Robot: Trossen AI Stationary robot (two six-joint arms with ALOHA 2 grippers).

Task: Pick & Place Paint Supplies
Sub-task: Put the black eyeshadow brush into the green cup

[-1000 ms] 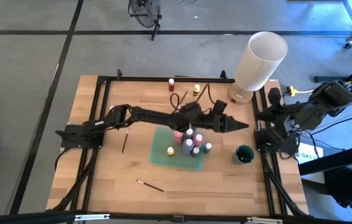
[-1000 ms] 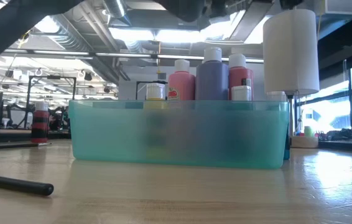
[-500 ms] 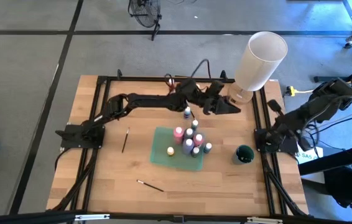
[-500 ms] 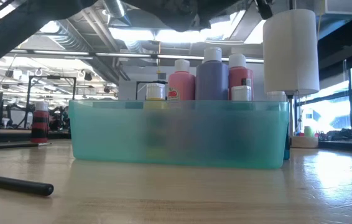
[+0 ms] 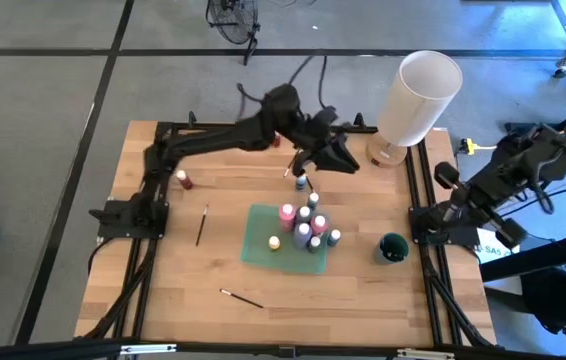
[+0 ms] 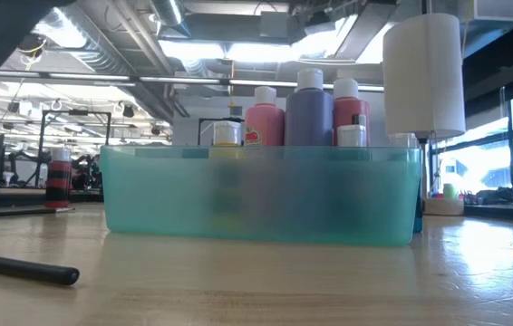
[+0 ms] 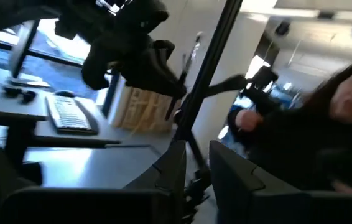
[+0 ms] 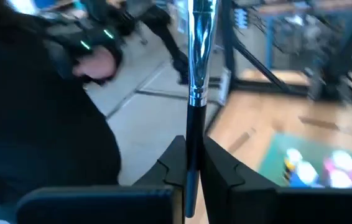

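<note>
With seven paint bottles (image 5: 304, 230) standing in the teal tray (image 5: 259, 243) at frame centre, the right gripper (image 8: 191, 163) has its fingers clamped on a brush (image 8: 196, 74), the left gripper's (image 5: 338, 158) fingers are part open and empty, and two brushes (image 5: 201, 224) and several bottles lie loose on the counter (image 5: 213, 280).

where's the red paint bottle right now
In the high view the red paint bottle stands alone on the table's left side, beside the left arm's links, up and left of the loose brush and well left of the teal tray.
</note>
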